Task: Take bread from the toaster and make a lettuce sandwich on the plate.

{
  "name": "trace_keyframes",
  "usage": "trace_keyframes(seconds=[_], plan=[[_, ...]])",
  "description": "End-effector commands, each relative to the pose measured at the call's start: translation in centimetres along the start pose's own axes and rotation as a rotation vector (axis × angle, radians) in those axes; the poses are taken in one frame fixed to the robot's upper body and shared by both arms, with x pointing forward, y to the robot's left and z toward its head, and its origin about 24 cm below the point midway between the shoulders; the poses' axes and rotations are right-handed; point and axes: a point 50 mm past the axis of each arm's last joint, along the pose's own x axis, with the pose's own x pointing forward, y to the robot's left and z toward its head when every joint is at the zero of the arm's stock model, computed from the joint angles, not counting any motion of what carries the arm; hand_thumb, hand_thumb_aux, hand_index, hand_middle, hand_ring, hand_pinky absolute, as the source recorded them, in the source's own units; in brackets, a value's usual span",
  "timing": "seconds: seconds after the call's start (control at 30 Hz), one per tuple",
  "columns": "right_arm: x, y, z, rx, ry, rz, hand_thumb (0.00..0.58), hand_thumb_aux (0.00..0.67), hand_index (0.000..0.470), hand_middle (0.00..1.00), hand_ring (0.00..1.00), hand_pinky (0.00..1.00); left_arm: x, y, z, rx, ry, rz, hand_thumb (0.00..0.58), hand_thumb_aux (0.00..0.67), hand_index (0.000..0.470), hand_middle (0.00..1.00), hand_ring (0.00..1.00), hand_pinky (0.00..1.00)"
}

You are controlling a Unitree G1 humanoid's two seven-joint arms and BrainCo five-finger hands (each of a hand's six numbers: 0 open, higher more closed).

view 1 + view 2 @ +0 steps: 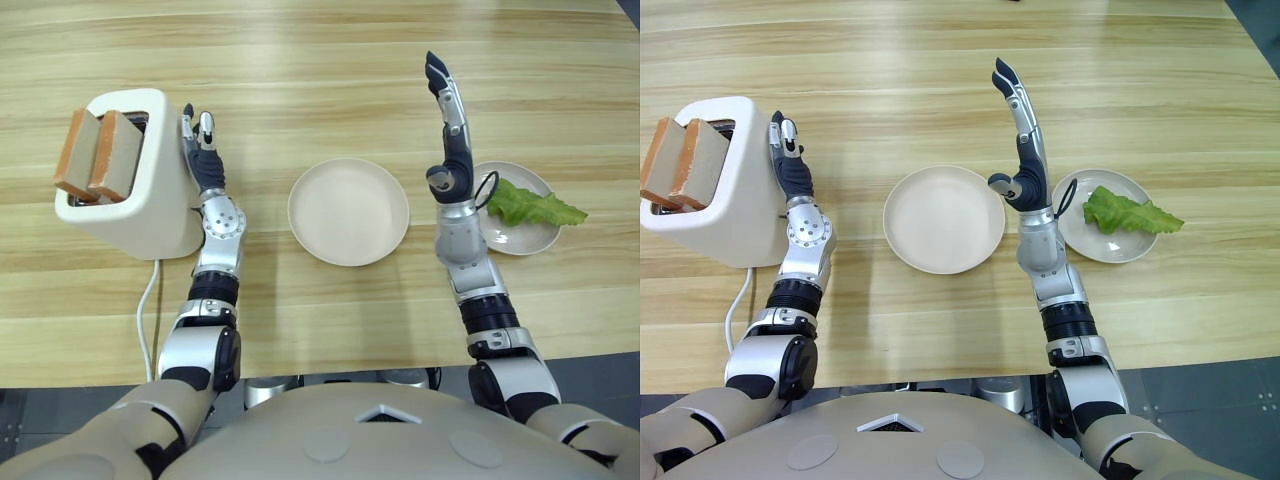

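Observation:
A cream toaster (pixel 140 190) stands at the left with two slices of bread (pixel 97 155) sticking up out of its slots. My left hand (pixel 203 150) rests right beside the toaster's right side, fingers straight, holding nothing. An empty cream plate (pixel 348 211) lies in the middle of the table. A green lettuce leaf (pixel 535 205) lies on a small pale dish (pixel 525 238) at the right. My right hand (pixel 448 120) stands between the plate and the dish, fingers stretched forward and open, empty.
The toaster's white cord (pixel 148 310) runs down over the table's front edge. The wooden table (pixel 320 60) stretches bare beyond the hands and dishes.

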Motion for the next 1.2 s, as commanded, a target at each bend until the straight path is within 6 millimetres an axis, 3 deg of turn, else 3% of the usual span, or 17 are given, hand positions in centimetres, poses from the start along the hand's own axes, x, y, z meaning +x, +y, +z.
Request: trace_keyframes(seconds=[0.03, 0.17, 0.37, 0.83, 1.2], plan=[[-0.2, 0.2, 0.1, -0.002, -0.001, 0.018, 0.000, 0.000, 0.000, 0.00, 0.00, 0.00, -0.2, -0.7, 0.8, -0.079, -0.044, -0.149, 0.000, 0.000, 0.000, 0.00, 0.00, 0.00], [-0.3, 0.2, 0.1, -0.003, -0.004, 0.018, 0.000, 0.000, 0.000, 0.00, 0.00, 0.00, -2.0, -2.6, 2.8, -0.086, -0.198, -0.424, 0.000, 0.000, 0.000, 0.00, 0.00, 0.00], [-0.3, 0.2, 0.5, -0.004, -0.017, 0.018, 0.000, 0.000, 0.000, 0.00, 0.00, 0.00, -3.3, -2.2, 4.8, -0.027, -0.385, -0.537, 0.000, 0.000, 0.000, 0.00, 0.00, 0.00], [-0.3, -0.3, 1.6, -0.003, -0.073, -0.019, 0.000, 0.000, 0.000, 0.00, 0.00, 0.00, -6.0, -1.5, 6.9, 0.012, -0.637, -0.614, 0.000, 0.000, 0.000, 0.00, 0.00, 0.00], [-0.2, -0.2, 1.4, 0.004, -0.060, -0.013, 0.000, 0.000, 0.000, 0.00, 0.00, 0.00, -6.5, -1.3, 7.4, 0.011, -0.693, -0.603, 0.000, 0.000, 0.000, 0.00, 0.00, 0.00]])
